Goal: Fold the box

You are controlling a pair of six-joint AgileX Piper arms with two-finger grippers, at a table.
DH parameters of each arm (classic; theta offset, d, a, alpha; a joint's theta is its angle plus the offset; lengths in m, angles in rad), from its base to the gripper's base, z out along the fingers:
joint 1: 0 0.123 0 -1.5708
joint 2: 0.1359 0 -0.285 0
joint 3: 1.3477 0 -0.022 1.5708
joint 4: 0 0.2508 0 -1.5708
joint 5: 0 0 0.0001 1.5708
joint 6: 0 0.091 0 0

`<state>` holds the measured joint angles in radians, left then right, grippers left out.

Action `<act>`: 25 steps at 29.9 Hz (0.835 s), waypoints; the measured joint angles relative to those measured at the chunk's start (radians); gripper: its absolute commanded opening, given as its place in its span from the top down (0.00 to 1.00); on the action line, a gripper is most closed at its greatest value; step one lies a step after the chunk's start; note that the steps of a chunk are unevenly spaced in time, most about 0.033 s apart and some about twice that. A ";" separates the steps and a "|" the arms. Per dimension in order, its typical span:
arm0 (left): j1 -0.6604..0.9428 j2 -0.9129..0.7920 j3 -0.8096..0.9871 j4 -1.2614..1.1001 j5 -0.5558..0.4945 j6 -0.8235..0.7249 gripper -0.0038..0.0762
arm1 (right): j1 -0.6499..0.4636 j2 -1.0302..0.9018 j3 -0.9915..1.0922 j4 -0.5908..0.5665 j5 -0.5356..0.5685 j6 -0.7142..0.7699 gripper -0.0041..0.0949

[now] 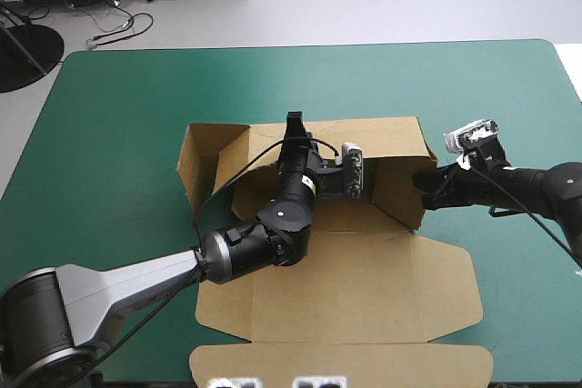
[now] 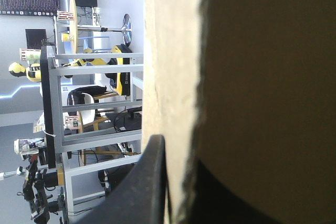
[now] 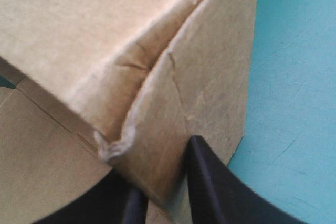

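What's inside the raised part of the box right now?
Only the left arm, reaching between the walls of the box; the left gripper is shut on the far wall's edge. Nothing else shows inside, but the arm covers much of the floor.

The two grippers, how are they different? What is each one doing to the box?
The left gripper pinches the top edge of the far wall, reaching across the middle of the box. The right gripper is closing on the right wall at its corner, with its arm out over the teal-green cover. The left gripper points away from the robot and the right gripper points sideways. Same: both have black fingers and both are at the walls of the box.
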<state>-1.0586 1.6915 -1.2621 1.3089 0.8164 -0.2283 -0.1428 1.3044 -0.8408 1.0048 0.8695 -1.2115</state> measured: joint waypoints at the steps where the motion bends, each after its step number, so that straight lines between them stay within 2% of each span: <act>1: 0.000 0.000 -0.001 0.000 0.000 0.000 0.96 | 0.000 0.000 -0.001 0.001 -0.004 -0.007 0.98; 6: 0.000 0.000 -0.001 0.000 0.000 0.000 0.96 | 0.002 0.000 -0.005 -0.004 -0.013 -0.025 0.97; 9: 0.000 0.000 -0.001 0.000 0.001 0.000 0.93 | 0.002 0.000 -0.005 -0.008 -0.013 -0.027 0.97; 12: 0.000 0.000 -0.001 0.000 0.000 0.000 0.81 | 0.002 0.000 -0.006 -0.008 -0.013 -0.028 0.97; 16: 0.000 0.001 0.000 -0.010 -0.002 0.000 0.55 | 0.002 0.000 -0.007 -0.009 -0.017 -0.029 0.97; 19: -0.002 0.004 0.000 -0.022 -0.006 0.003 0.41 | 0.002 0.000 -0.007 -0.011 -0.018 -0.029 0.97; 25: -0.005 0.009 0.009 -0.011 -0.004 0.022 0.39 | 0.002 0.000 -0.007 -0.011 -0.018 -0.029 0.97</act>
<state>-1.0638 1.7003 -1.2532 1.2978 0.8123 -0.2064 -0.1410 1.3044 -0.8478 0.9933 0.8519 -1.2406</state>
